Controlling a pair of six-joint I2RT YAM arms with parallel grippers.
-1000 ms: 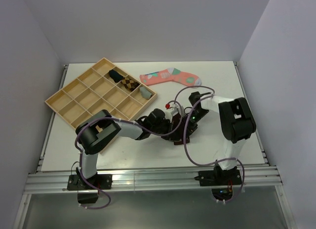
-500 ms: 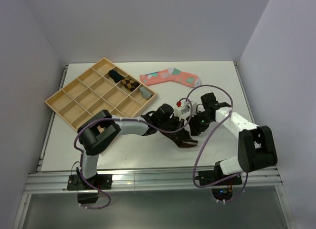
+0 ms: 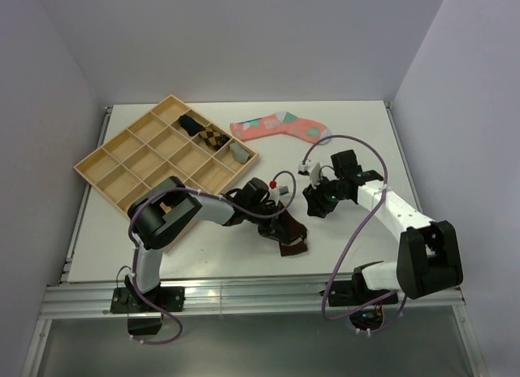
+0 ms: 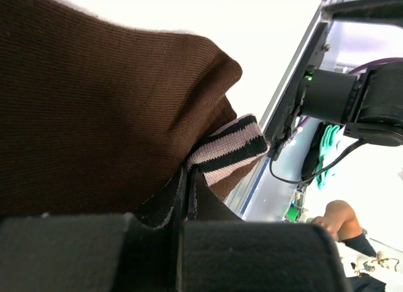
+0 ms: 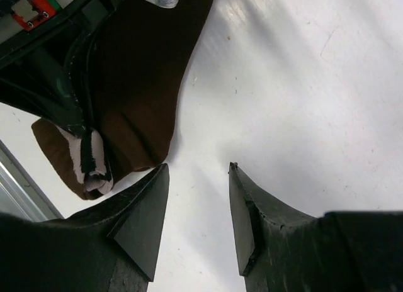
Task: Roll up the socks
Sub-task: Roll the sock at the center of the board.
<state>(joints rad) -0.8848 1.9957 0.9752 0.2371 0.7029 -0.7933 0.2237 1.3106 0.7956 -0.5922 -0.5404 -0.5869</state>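
Observation:
A dark brown sock [image 3: 290,236] lies bunched on the white table near the front middle, its white-striped cuff [image 4: 230,147] folded under at one end. My left gripper [image 3: 273,223] is shut on the sock's fabric [image 4: 94,109], its jaws pressed together over a fold [image 4: 189,179]. My right gripper [image 3: 314,205] hovers just right of the sock, open, with only bare table between its fingers [image 5: 198,172]. In the right wrist view the sock [image 5: 141,78] and its cuff [image 5: 88,163] lie to the left of the fingertips.
A wooden compartment tray [image 3: 122,162] stands at the back left with a dark roll [image 3: 191,123], a checked roll [image 3: 213,136] and a grey roll [image 3: 237,152] in its cells. A pink sock with green spots [image 3: 280,127] lies flat behind. The table's metal front rail [image 3: 244,294] is near.
My right gripper has opened, let go of the brown sock and risen. The left gripper stays shut on the sock and has shifted it slightly.

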